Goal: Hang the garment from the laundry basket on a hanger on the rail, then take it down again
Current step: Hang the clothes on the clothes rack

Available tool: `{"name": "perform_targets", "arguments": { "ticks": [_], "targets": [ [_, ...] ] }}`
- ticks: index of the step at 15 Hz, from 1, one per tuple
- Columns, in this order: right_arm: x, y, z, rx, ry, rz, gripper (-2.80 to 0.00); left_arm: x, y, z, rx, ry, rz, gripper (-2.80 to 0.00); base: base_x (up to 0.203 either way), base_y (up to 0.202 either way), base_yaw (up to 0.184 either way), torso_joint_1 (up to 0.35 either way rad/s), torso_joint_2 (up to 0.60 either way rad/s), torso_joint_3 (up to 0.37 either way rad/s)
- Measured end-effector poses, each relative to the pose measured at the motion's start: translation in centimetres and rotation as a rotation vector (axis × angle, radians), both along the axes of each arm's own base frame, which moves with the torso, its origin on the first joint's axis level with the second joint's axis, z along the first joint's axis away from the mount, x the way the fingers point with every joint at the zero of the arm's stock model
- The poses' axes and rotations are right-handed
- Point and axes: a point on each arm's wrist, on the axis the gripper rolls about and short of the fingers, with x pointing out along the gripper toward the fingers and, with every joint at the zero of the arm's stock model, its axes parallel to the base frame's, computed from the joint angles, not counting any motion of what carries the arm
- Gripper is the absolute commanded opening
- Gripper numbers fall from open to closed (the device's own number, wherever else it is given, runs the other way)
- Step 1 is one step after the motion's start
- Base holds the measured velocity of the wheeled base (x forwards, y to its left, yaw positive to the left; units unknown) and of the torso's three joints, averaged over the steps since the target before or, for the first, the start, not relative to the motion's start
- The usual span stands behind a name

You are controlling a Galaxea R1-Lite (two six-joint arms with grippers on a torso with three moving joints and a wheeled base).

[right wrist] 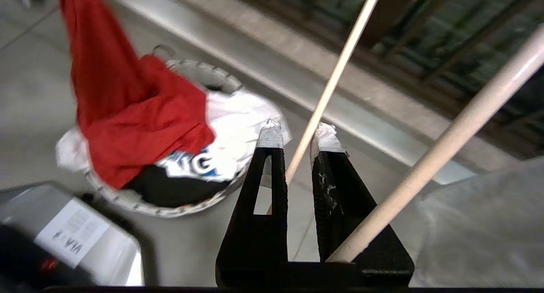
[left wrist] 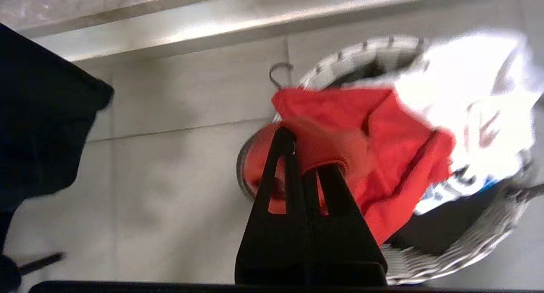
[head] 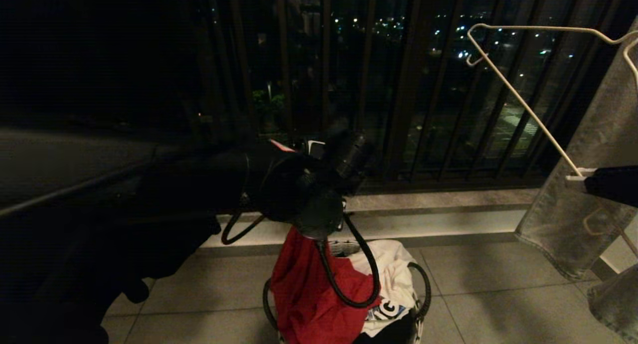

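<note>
The red garment hangs from my left gripper, which is shut on a bunched fold of it just above the laundry basket. The garment's lower part still lies over the basket's rim. At the right edge of the head view, my right gripper holds the thin white wire hanger tilted up in the air. One of its wires runs between the taped fingertips of my right gripper. The rail is out of view.
A white cloth with blue print and a plain black cloth fill the basket. Grey denim hangs at the right. A dark balcony railing and a low kerb run behind the basket on the tiled floor.
</note>
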Motion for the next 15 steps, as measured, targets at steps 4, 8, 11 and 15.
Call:
{"name": "perform_targets", "arguments": {
  "ticks": [4,8,11,15],
  "targets": [
    [0.2,1.7,-1.9,-0.043,0.088,0.132,-2.8,1.1,3.6,2.8,-0.105,-0.038,0.097,-2.8,0.0,0.0,0.0,0.0,0.0,0.0],
    [-0.2,3.9,-4.4,-0.081,0.21,0.299,-2.8,1.9,5.9,6.1,-0.167,-0.118,0.138,-2.8,0.0,0.0,0.0,0.0,0.0,0.0],
    [-0.3,4.4,-6.0,-0.102,0.238,0.409,-2.8,1.2,7.3,8.3,-0.239,-0.139,0.116,-2.8,0.0,0.0,0.0,0.0,0.0,0.0],
    [-1.2,4.9,-7.7,-0.144,0.24,0.545,-2.8,0.4,8.9,10.2,-0.345,-0.126,0.037,-2.8,0.0,0.0,0.0,0.0,0.0,0.0]
  ]
}}
